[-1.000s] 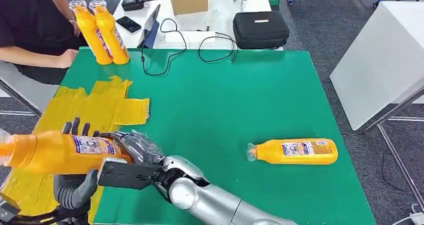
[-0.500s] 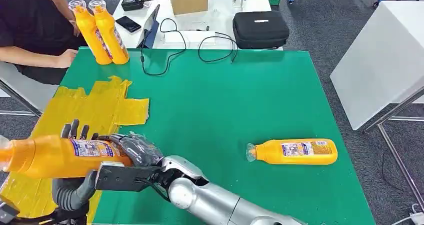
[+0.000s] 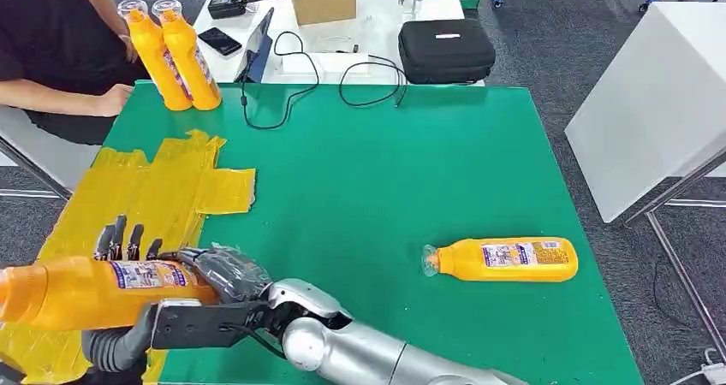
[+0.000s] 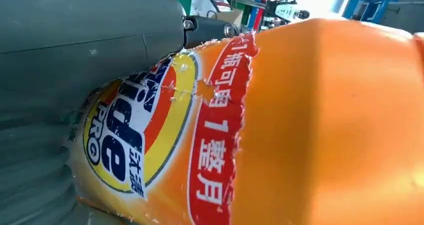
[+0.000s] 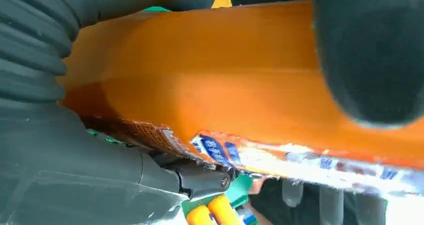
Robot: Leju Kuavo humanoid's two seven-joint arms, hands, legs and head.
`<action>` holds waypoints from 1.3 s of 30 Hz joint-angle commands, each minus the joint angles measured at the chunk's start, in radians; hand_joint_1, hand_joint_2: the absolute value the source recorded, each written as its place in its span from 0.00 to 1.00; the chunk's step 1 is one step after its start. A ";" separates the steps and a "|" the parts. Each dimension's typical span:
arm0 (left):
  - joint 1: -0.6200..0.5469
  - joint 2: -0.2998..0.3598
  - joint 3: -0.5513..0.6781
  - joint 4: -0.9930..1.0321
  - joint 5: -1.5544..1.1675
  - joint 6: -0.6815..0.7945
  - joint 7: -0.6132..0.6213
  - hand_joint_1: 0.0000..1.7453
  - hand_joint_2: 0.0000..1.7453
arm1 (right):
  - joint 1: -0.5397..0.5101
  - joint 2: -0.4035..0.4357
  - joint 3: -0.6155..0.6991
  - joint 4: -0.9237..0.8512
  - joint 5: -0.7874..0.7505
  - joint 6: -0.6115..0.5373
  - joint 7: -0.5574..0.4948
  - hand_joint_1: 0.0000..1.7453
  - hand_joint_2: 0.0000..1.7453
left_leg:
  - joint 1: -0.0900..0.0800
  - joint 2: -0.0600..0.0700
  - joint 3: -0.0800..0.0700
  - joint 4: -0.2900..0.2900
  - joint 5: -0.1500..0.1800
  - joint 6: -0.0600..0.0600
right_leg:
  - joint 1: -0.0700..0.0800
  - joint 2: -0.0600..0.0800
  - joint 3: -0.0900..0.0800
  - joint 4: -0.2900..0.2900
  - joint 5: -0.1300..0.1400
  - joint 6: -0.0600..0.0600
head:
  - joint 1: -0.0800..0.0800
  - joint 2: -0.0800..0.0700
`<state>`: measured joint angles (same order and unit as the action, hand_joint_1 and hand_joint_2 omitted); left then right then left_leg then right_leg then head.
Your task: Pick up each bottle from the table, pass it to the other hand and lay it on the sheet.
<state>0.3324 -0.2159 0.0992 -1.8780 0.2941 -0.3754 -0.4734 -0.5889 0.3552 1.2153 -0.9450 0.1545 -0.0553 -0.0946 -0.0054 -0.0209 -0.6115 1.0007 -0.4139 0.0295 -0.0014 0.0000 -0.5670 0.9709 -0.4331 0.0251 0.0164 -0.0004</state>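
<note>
A: Head view, item: bottle (image 3: 94,293) held level over sheet (image 3: 163,188); right hand (image 3: 210,274) wrapped it, left hand (image 3: 120,342) only starting to close.
B: Judged mid-handover; left hand needed to close and right hand to let go first, then lay it down

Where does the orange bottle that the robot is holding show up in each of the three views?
Head view: the held orange bottle lies sideways at lower left, over the yellow sheet.
Left wrist view: it fills the centre and right, label facing the camera.
Right wrist view: it runs across the middle.
Shared landmark: the green table, glimpsed in the right wrist view.
</note>
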 commanded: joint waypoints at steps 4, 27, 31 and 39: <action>-0.061 0.001 -0.023 0.028 0.002 0.002 -0.007 1.00 1.00 | 0.017 -0.006 0.134 0.081 -0.008 0.011 -0.007 1.00 1.00 | 0.001 -0.001 0.003 -0.001 0.000 -0.001 | 0.001 -0.003 0.003 -0.002 -0.001 0.000 | 0.000 0.000; -0.060 -0.002 -0.010 0.027 0.014 -0.011 -0.011 1.00 1.00 | 0.026 -0.006 0.112 0.098 -0.007 -0.010 -0.017 1.00 1.00 | 0.000 -0.001 0.002 -0.001 0.000 -0.001 | 0.000 -0.003 0.002 -0.002 0.000 0.000 | 0.000 0.000; -0.056 -0.006 0.007 0.020 0.014 -0.008 -0.009 1.00 1.00 | 0.036 -0.006 0.027 0.121 0.018 -0.053 -0.054 0.00 0.00 | 0.001 -0.002 0.003 -0.001 0.000 -0.002 | 0.001 -0.004 0.004 -0.002 -0.001 0.000 | 0.000 0.000; -0.111 -0.006 0.129 0.006 -0.294 0.209 -0.077 1.00 1.00 | 0.124 -0.083 -0.334 -0.050 0.243 0.013 -0.106 0.00 0.00 | 0.001 -0.002 0.002 0.000 0.000 -0.002 | 0.001 -0.004 0.004 -0.001 -0.001 0.000 | 0.000 0.000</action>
<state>0.3152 -0.2174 0.1210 -1.8818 0.2268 -0.3322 -0.5028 -0.5348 0.3513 1.1432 -0.8961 0.2908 -0.0912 -0.1984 -0.0054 -0.0209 -0.6115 1.0007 -0.4139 0.0295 -0.0014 -0.0001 -0.5671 0.9710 -0.4331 0.0251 0.0168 -0.0004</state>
